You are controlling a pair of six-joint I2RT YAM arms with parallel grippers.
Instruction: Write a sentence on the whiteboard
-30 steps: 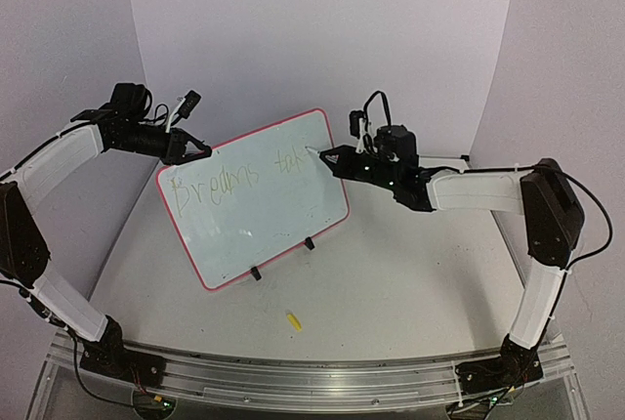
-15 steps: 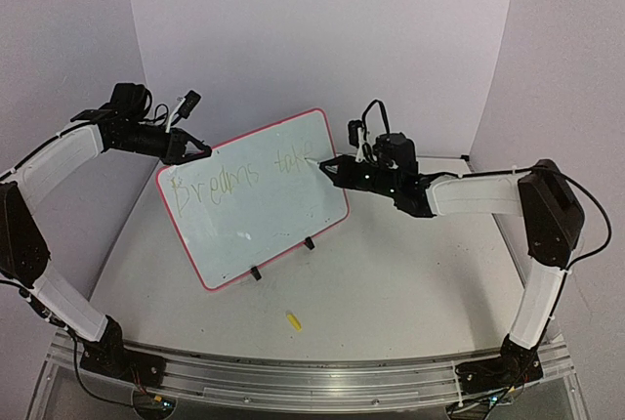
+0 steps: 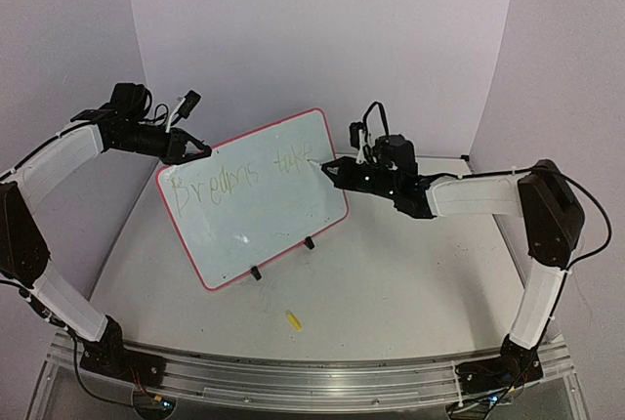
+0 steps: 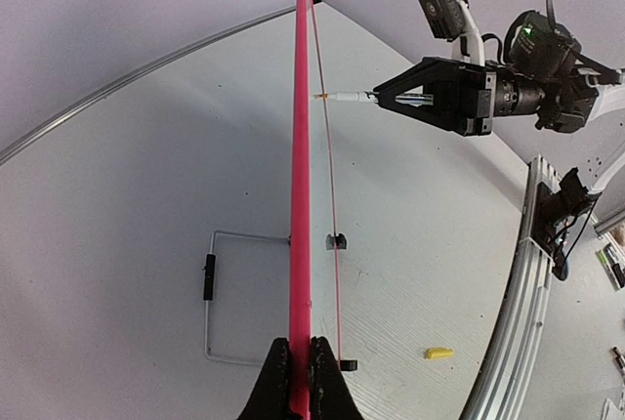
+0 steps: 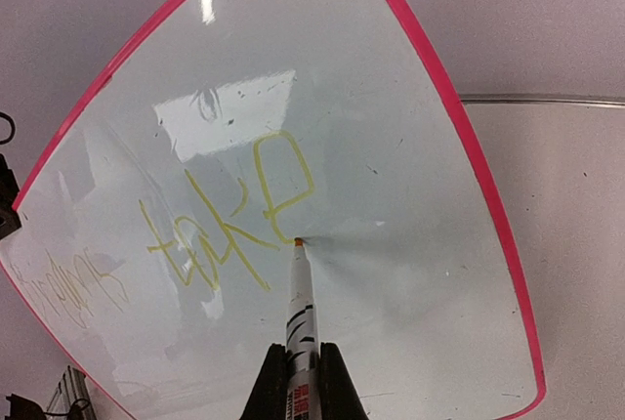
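Observation:
The whiteboard (image 3: 256, 203), white with a pink-red border, stands tilted on two black clip feet and bears yellow writing "Dreams take". My left gripper (image 3: 198, 150) is shut on the board's upper left edge; in the left wrist view the pink edge (image 4: 299, 195) runs up from between the jaws. My right gripper (image 3: 327, 168) is shut on a white marker (image 5: 301, 317). Its yellow tip touches the board (image 5: 391, 244) at the bottom of the last letter. The marker also shows in the left wrist view (image 4: 352, 98).
A yellow marker cap (image 3: 293, 320) lies on the table in front of the board; it also shows in the left wrist view (image 4: 438, 352). A wire stand (image 4: 223, 293) props the board from behind. An aluminium rail (image 3: 293, 371) runs along the near edge.
My right gripper has moved down and a little right along the board, and the last letter of "take" has appeared. The left arm and the board have not moved.

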